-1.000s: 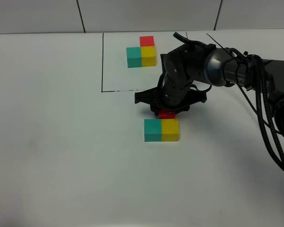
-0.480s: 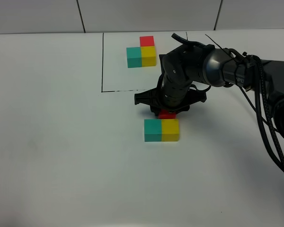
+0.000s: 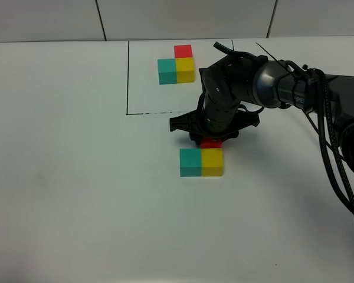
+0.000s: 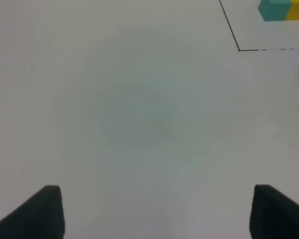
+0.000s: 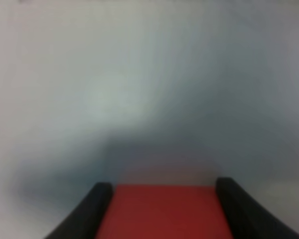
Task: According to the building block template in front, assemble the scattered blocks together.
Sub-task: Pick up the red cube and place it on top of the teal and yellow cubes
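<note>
A: Bench [image 3: 76, 194] – flat, matte white, no grain; a thin black drawn line [image 3: 127, 76] marks off a rectangle at the far side.

B: Inside that outline, the building block template [image 3: 177, 66]: three small cubes joined in an L. Teal and yellow side by side, red behind the yellow. Plain matte faces, sharp edges.

A: Loose cubes, count?

B: Three again, same size and finish. Teal cube [image 3: 190, 162] and yellow cube [image 3: 212, 161] touching side by side on the bench, nearer the camera than the outline. Red cube [image 3: 210, 143] just behind the yellow one, mostly hidden under the arm; whether it touches the yellow I cannot tell.

A: Right gripper [image 3: 209, 140]?

B: Black, glossy rounded housing, cables trailing off to the right. Points down over the red cube. The right wrist view shows two dark fingers [image 5: 97, 209] pressed against either side of a flat red face [image 5: 162, 211], so the jaws are clamped on the red cube. Picture blurred, pale bench beyond.

A: Left gripper [image 4: 157, 211]?

B: Only in its own wrist view: two dark fingertips [image 4: 42, 211] set far apart, jaws wide, nothing between them but bare bench. The outline's corner and part of the template's teal and yellow show at the edge.

A: Totals: six cubes, two of each colour; two grippers.
</note>
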You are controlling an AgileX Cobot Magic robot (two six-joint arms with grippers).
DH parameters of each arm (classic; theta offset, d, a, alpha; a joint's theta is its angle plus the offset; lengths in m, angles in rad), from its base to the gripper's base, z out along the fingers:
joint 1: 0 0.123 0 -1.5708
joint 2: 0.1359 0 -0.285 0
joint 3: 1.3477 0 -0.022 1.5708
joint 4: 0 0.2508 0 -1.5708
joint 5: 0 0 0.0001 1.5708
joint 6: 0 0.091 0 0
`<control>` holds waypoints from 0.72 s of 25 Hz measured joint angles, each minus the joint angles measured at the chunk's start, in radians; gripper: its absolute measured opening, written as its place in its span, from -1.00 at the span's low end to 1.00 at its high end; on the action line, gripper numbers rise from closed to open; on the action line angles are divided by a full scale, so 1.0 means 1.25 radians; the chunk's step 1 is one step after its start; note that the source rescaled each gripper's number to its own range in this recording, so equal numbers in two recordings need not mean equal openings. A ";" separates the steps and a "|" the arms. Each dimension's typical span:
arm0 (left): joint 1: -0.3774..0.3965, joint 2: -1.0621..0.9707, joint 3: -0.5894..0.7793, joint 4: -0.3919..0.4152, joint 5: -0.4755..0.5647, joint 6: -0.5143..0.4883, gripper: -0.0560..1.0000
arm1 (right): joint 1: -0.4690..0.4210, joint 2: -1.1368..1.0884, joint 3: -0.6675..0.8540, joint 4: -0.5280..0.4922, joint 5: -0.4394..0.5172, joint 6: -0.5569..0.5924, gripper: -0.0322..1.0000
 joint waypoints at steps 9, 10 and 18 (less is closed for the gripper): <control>0.000 0.000 0.000 0.000 0.000 0.000 0.62 | 0.001 0.000 0.000 0.001 0.001 0.001 -0.90; 0.000 0.000 0.000 0.000 0.000 0.000 0.62 | 0.001 0.000 0.000 0.001 0.001 0.001 -0.90; 0.000 0.000 0.000 0.000 0.000 0.000 0.62 | 0.005 0.000 0.000 0.001 0.009 0.008 -0.90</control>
